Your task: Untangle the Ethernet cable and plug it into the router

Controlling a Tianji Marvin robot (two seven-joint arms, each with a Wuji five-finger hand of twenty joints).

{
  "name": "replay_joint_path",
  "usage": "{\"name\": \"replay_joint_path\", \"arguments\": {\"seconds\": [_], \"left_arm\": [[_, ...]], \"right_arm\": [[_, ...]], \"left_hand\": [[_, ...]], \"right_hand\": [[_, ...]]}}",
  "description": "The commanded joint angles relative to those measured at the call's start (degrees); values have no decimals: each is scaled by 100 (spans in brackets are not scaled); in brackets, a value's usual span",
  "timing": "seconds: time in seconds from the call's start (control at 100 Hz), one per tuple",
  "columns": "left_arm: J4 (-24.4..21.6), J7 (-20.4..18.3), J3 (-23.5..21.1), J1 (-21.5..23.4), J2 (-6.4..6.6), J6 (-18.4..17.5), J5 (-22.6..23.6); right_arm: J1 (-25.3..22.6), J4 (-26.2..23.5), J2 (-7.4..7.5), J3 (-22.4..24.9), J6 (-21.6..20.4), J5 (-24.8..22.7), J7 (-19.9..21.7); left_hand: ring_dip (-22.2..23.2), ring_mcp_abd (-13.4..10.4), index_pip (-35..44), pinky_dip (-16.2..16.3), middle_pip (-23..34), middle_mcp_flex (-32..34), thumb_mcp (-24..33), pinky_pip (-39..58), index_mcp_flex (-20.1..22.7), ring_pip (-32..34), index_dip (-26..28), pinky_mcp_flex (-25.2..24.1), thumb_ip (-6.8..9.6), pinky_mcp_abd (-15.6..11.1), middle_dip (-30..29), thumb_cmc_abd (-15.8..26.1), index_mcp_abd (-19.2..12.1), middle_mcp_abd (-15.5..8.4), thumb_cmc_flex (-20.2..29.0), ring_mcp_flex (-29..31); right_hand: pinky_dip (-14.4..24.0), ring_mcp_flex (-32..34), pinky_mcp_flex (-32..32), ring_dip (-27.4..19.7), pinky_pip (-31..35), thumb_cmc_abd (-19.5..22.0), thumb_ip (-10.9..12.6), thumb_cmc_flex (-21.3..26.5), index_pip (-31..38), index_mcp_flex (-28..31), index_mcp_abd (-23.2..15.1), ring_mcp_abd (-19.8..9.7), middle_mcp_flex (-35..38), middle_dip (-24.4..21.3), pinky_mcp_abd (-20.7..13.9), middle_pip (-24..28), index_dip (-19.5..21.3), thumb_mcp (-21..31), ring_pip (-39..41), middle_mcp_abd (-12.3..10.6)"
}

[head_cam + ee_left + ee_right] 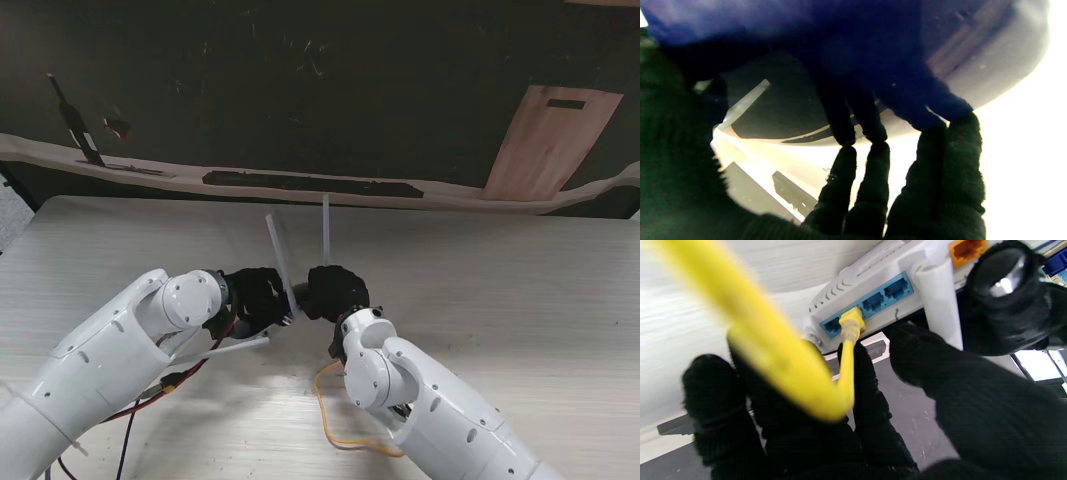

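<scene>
The router point(873, 283) is grasped by the left hand point(255, 298) mid-table. The yellow Ethernet cable point(846, 373) is beside the open right hand point(335, 292), its plug point(851, 323) seated in a blue port.

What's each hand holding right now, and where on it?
Right hand holds nothing, open beside the yellow cable, whose plug is seated in a blue router port. Left hand braces the router; exact grip unclear.

Count, per visible frames:
- Router point(873, 283): 1 unit, white.
- Blue ports point(873, 301): 4; 1 occupied by yellow plug point(850, 321).
- Orange port point(967, 250): 1.
- Yellow Ethernet cable point(335, 425): 1.
- Antennas point(279, 262): 3 seen from stand cam.
- Gloved hands: 2, left hand point(255, 298) and right hand point(335, 291).
</scene>
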Motion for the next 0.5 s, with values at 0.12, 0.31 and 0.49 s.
{"name": "replay_joint_path", "arguments": {"seconds": [0.12, 0.31, 0.49], "left_arm": [[22, 51, 88, 285, 30, 235, 562], [-99, 392, 69, 359, 4, 389, 1101], [-135, 836, 15, 445, -31, 375, 1764]], "right_arm": [[-193, -199, 68, 92, -12, 115, 218], [-312, -320, 95, 199, -71, 105, 213], [-418, -404, 108, 331, -134, 77, 144]], "left_hand": [[417, -669, 719, 437, 485, 656, 5522, 959, 773, 1241, 308, 303, 959, -527, 230, 1190, -408, -140, 3085, 766], [412, -645, 714, 501, 523, 622, 5377, 968, 733, 1258, 304, 267, 1129, -493, 251, 1256, -379, -134, 3047, 729], [416, -613, 731, 575, 551, 611, 5180, 1002, 706, 1269, 310, 253, 1239, -474, 264, 1331, -372, -129, 2983, 718]], "right_hand": [[11, -296, -401, -36, -399, 123, 187, -170, -660, -447, -182, 318, -411, -116, 282, -420, 85, -88, -460, 308], [31, -436, -543, -23, -501, 207, 179, -247, -665, -586, -199, 353, -563, -122, 282, -502, 100, -145, -597, 307], [67, -494, -620, 11, -541, 305, 179, -319, -640, -638, -191, 367, -618, -110, 282, -515, 106, -184, -629, 308]]}}
